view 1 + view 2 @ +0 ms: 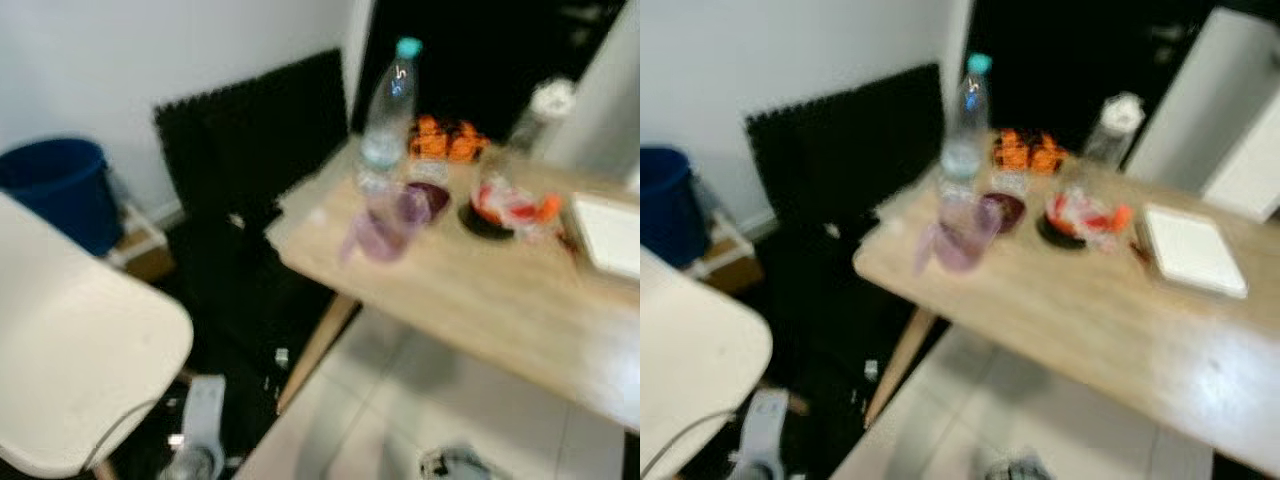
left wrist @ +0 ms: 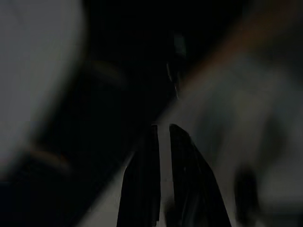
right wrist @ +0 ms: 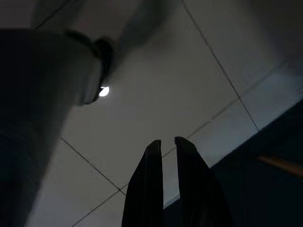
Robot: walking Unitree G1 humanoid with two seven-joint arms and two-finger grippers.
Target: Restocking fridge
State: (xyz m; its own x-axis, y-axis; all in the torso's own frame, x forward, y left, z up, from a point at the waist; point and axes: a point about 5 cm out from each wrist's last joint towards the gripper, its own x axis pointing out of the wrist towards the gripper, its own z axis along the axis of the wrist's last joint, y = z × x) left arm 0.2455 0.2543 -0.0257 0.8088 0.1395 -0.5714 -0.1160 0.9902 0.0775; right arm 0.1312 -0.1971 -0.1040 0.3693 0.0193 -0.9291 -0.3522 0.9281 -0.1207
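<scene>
A blurred wooden table (image 1: 480, 300) carries a clear water bottle with a teal cap (image 1: 388, 110), a purple see-through jug (image 1: 383, 228), a dark bowl (image 1: 430, 198), two boxy orange-and-black objects (image 1: 446, 140), a dark plate of red and orange food (image 1: 505, 210) and a white-capped bottle (image 1: 540, 110). Both arms hang low, away from the table. My left gripper (image 2: 162, 127) is shut and empty over a dark floor area. Shut and empty as well, my right gripper (image 3: 166, 142) points at pale floor tiles.
A white-lidded box (image 1: 612, 232) lies toward the table's back. A white rounded seat (image 1: 70, 350) is close on the left, with a blue bucket (image 1: 60, 185) behind it. A black ribbed panel (image 1: 250, 130) leans on the wall. Pale tiled floor (image 1: 340, 420) runs under the table.
</scene>
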